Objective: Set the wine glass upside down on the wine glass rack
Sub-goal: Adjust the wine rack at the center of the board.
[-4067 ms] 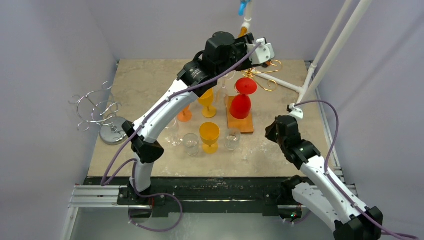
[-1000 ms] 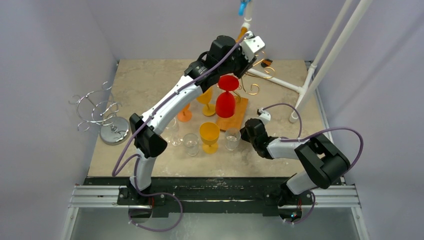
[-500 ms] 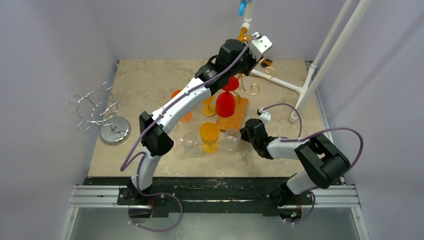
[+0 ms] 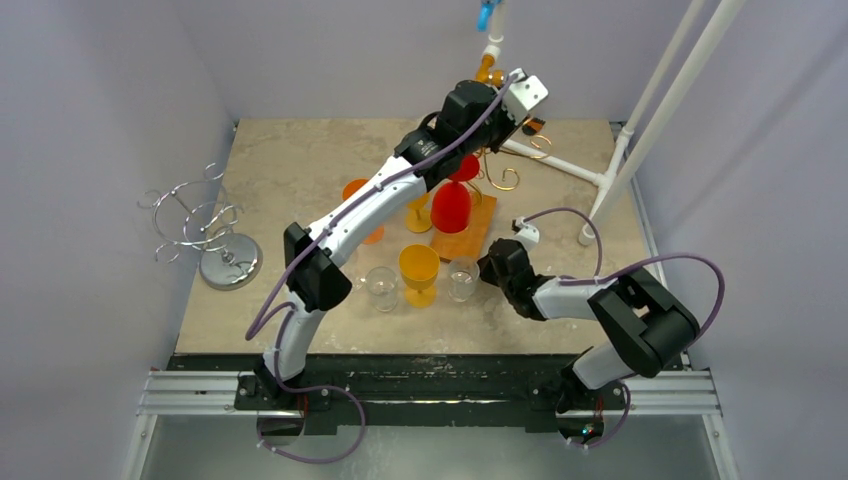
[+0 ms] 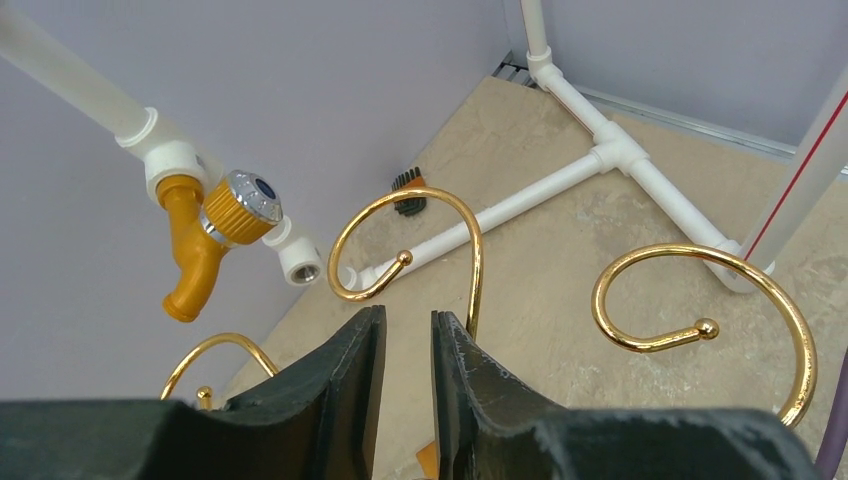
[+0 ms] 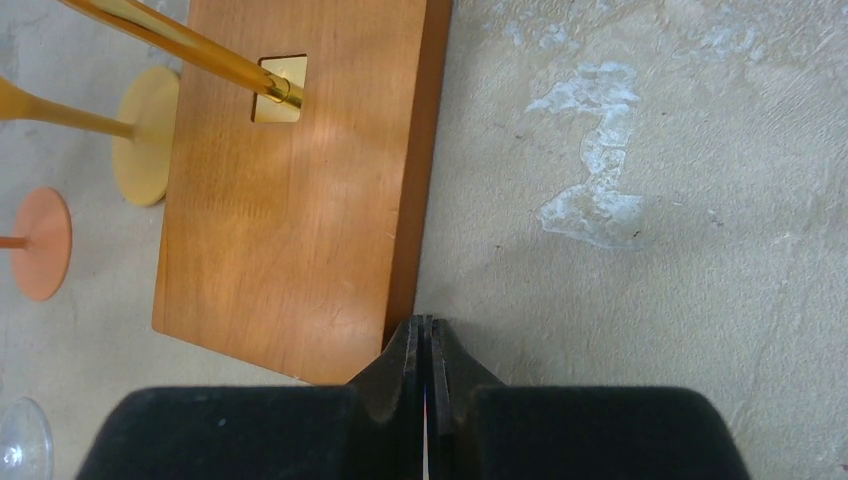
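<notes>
Here, an upturned red wine glass [image 4: 452, 208] is bowl-down over the wooden base [image 6: 290, 200] of the gold wine glass rack [image 5: 470, 235], its foot partly hidden beneath the left arm. The left gripper [image 5: 405, 345] points among the rack's curled hooks, jaws narrowly parted, nothing visible between them. The right gripper [image 6: 428, 335], pressed together, sits just beside the base's edge.

Fingers [image 6: 398, 372] (pressed together) sit just beside the wooden base [image 6: 300, 190].
</notes>
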`<state>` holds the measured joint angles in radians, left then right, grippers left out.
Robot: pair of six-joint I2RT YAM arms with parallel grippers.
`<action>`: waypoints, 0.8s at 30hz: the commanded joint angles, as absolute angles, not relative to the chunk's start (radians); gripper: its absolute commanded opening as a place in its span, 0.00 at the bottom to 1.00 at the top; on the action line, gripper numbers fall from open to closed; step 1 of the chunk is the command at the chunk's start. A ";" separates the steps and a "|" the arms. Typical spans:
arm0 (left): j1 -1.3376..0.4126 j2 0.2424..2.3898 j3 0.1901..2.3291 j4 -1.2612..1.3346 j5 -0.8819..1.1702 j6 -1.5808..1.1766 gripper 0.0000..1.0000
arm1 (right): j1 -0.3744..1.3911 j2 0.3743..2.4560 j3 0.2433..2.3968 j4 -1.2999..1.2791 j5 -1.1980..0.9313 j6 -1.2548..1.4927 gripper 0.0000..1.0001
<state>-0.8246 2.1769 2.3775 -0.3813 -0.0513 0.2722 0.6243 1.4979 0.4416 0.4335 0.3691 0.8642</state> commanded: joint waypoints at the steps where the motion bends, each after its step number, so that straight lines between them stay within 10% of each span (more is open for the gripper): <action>1: -0.830 2.162 2.420 -0.370 0.013 0.250 0.27 | 0.654 1.523 0.457 0.441 0.355 0.871 0.00; 18: -0.819 2.085 2.343 -0.378 -0.031 0.259 0.25 | 0.668 1.590 0.555 0.433 0.350 0.853 0.00; 24: -0.817 2.046 2.311 -0.346 -0.052 0.258 0.41 | 0.662 1.491 0.534 0.378 0.386 0.811 0.00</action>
<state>-0.8120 2.1132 2.3104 -0.3702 -0.0391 0.2718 0.6563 1.5719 0.5274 0.4183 0.3733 0.8463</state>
